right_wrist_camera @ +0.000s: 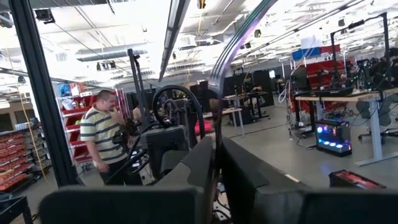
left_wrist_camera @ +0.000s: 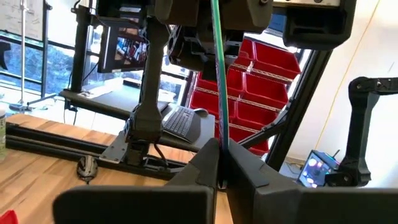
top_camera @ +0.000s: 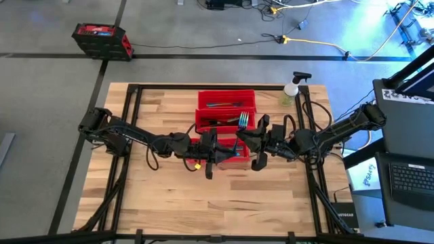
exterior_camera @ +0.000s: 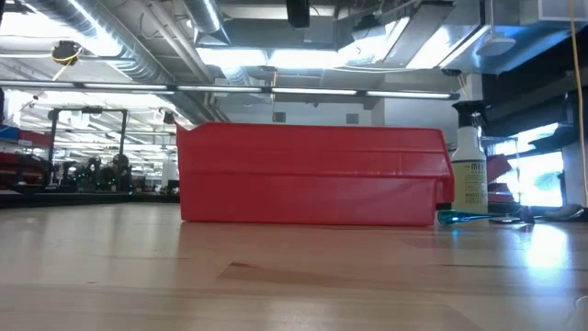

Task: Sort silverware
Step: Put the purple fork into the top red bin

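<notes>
Both hands meet above the red bins on the bench, passing one piece across. The left hand is clamped on a slim teal utensil rising between its fingers; the right hand grips an iridescent handle, probably the same piece. Next, one hand must let go

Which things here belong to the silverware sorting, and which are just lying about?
Belongs to the job:
- slim utensil, pinched by left gripper and right gripper
- silverware in the red bins

Just lying about:
- spray bottle
- red-black case on the floor
- laptop
</notes>
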Controlling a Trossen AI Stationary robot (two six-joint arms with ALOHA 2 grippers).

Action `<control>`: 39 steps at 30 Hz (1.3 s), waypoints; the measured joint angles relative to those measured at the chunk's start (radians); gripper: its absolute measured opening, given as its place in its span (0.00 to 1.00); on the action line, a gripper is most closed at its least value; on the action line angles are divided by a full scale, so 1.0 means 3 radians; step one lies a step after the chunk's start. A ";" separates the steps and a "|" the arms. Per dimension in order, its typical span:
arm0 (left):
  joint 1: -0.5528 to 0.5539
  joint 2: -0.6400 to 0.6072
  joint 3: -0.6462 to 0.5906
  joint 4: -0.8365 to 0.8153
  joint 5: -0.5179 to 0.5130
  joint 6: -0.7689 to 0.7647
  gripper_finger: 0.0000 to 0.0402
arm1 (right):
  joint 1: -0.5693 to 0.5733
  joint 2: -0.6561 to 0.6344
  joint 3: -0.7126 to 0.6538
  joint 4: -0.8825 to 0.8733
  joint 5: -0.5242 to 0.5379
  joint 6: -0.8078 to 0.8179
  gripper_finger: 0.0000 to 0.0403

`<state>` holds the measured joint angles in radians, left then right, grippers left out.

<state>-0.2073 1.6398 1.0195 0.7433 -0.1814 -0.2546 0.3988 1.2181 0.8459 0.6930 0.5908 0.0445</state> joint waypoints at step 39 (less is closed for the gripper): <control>0.1824 -0.0060 0.0829 -0.2221 0.0975 0.1168 0.00 | 0.1136 -0.0698 -0.0001 -0.2652 0.1669 0.1103 0.64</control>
<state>0.3399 1.6218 1.2683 0.0771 0.1111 0.0959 0.7395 1.0088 0.8455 -0.1027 1.0916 0.3754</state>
